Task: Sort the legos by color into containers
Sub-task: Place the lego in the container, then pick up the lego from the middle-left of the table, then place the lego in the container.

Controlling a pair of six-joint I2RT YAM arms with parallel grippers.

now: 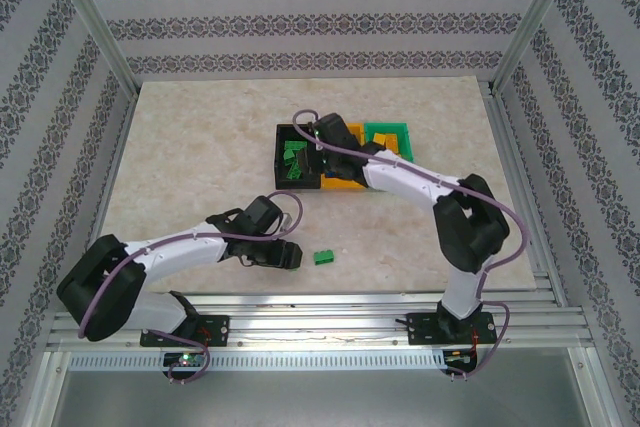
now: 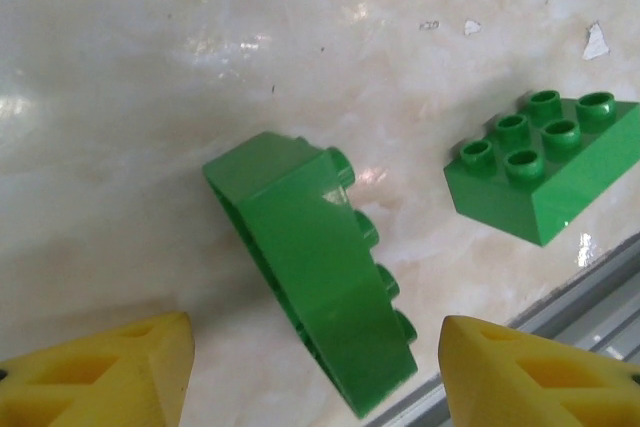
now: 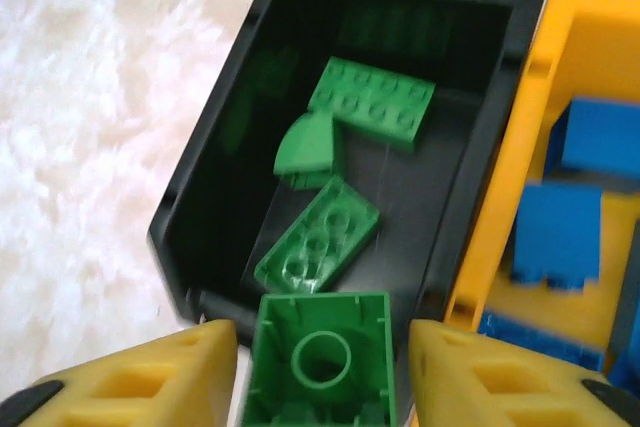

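Right gripper (image 3: 320, 347) jaws release a green brick (image 3: 320, 387) over the near rim of the black bin (image 3: 200, 197): it may bounce out. Left gripper (image 2: 315, 332) jaws stand open astride a tipped curved green lego (image 2: 300, 237) on the counter (image 2: 150, 97); your squeeze could squirt it away.

Pale marbled tabletop (image 1: 200, 147), kinda glossy under the lighting. Striped, patterned wallpaper panels (image 1: 300, 27) box it in on three sides, with aluminium posts (image 1: 92, 17) at the corners.
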